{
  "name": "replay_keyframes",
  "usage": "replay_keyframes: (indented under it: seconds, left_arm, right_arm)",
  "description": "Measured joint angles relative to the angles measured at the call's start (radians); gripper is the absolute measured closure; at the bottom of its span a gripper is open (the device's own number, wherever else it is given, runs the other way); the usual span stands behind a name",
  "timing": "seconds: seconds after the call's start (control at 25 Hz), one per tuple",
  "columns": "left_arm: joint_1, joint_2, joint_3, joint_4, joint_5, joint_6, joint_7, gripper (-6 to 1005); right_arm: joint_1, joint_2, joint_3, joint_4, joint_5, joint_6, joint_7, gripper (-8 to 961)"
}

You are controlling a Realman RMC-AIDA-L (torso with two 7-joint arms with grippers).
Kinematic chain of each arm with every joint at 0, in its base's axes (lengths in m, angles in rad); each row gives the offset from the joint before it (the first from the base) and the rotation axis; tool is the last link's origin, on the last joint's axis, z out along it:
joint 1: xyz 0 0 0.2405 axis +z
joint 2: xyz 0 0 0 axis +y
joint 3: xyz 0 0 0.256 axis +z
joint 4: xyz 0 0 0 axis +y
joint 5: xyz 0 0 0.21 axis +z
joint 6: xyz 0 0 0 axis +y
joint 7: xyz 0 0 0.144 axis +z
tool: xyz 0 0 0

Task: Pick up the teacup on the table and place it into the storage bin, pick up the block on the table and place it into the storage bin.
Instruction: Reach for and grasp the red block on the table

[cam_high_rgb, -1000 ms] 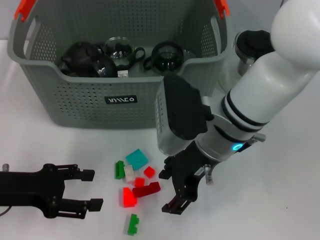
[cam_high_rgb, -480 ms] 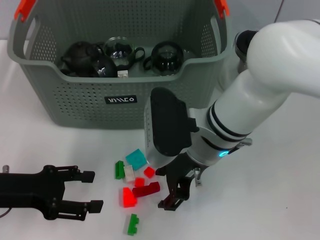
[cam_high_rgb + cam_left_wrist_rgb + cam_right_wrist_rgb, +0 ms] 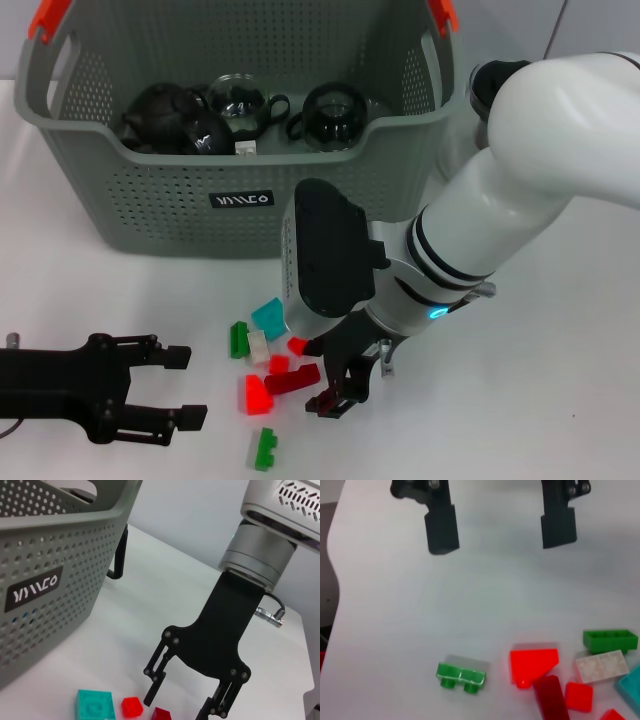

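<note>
While lower now — right gripper open, empty, straddling dark red block.

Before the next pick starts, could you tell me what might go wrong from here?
The blocks lie tightly clustered: the open right gripper, low beside the dark red block, could nudge the small red block or catch two at once. The open left gripper rests close to the pile, so the arms might crowd each other. The storage bin already holds dark teapots, so a dropped block may strike them.
</note>
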Motion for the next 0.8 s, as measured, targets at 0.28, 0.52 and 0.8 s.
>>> replay_keyframes:
  seconds: [0.28, 0.52, 0.8]
  left_arm:
    - [0.000, 0.000, 0.001, 0.000, 0.000, 0.000, 0.008, 155]
    - [0.001, -0.002, 0.002, -0.001, 0.002, 0.000, 0.008, 155]
    - [0.003, -0.002, 0.002, -0.002, 0.002, 0.000, 0.008, 155]
  right_arm:
    - [-0.007, 0.000, -0.011, 0.003, 0.011, 0.024, 0.000, 306]
    - [-0.007, 0.001, -0.018, 0.014, 0.027, 0.037, -0.004, 367]
    - [-0.009, 0.001, -0.038, 0.015, 0.034, 0.051, -0.003, 471]
